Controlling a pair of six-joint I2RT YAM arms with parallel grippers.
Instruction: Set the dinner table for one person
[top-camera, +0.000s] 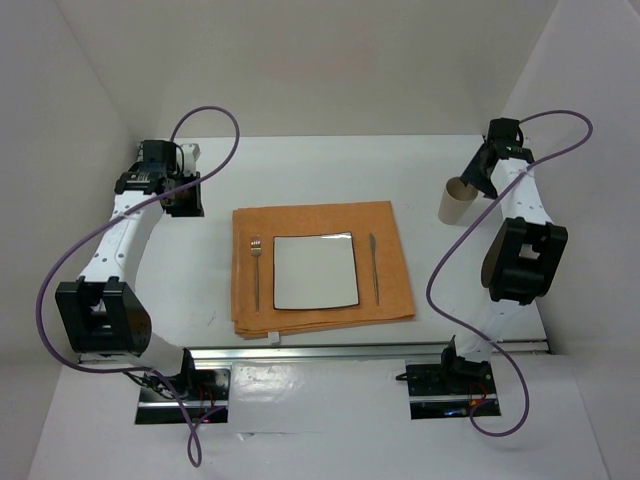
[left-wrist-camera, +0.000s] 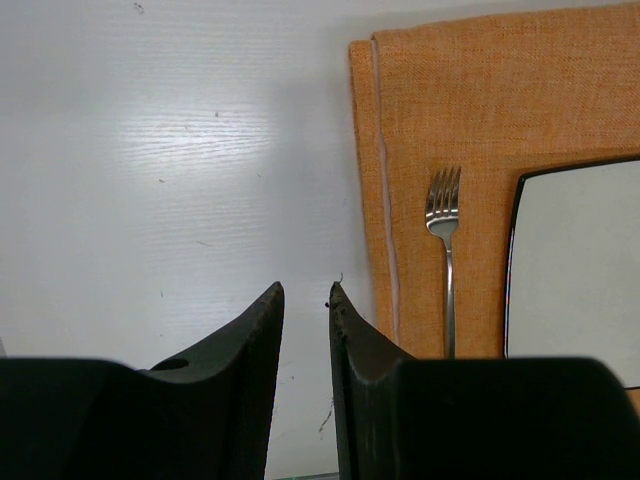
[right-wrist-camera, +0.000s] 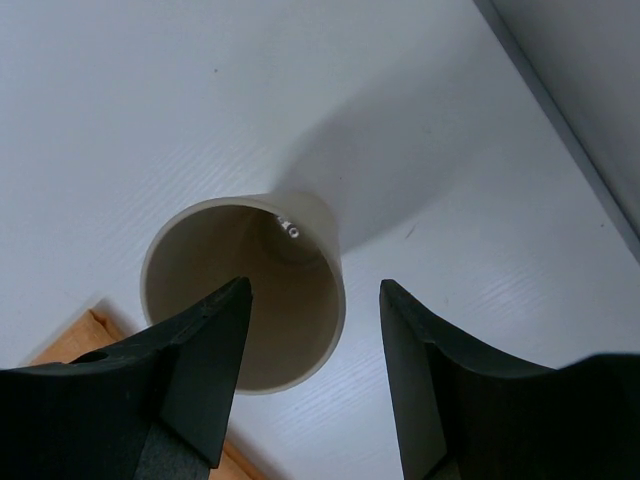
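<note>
Setting nearly done on my tabletop (top-camera: 200, 260): plate (top-camera: 315, 271) centred on orange mat (top-camera: 390, 290), fork (top-camera: 256, 270) left, knife (top-camera: 374, 268) right. Cup (top-camera: 457, 201) stands off-mat; right gripper (right-wrist-camera: 312, 375) jaws open astride its rim. Left gripper (left-wrist-camera: 305, 325) jaws nearly closed, empty.

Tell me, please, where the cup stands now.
In the top view the cup stands upright on the table, right of the mat near its far right corner, with the open right gripper just above its rim.

A purple cable (top-camera: 85, 255) loops beside each arm, against white enclosure walls (top-camera: 330, 60).
</note>
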